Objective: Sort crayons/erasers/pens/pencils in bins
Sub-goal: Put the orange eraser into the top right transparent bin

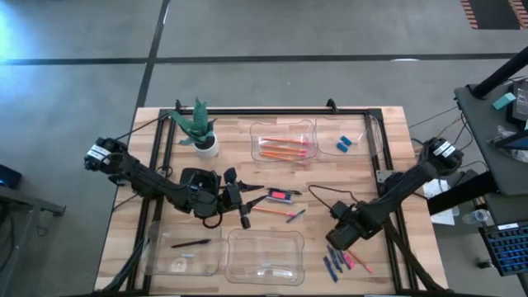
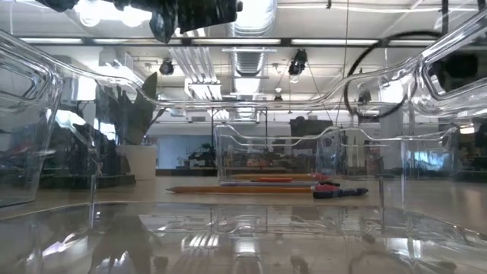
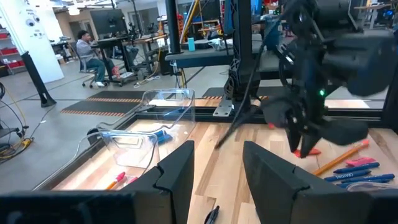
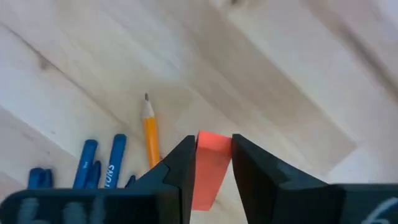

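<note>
A red eraser [image 4: 210,163] sits clamped between the two fingers of the right gripper [image 4: 211,168], above the table [image 4: 280,74] near its front right corner, beside blue crayons [image 4: 99,163] and an orange pencil [image 4: 150,134]. The eraser is a small flat-sided block. The left gripper [image 3: 217,171] hovers mid-table, fingers parted and empty.

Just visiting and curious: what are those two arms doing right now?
Right gripper shut on red eraser, above crayons and a pencil. Left gripper open, empty, mid-table. Nothing in the way.

Grey floor [image 1: 330,82] — ceiling lights [image 2: 99,11], ducts [image 2: 255,23].
</note>
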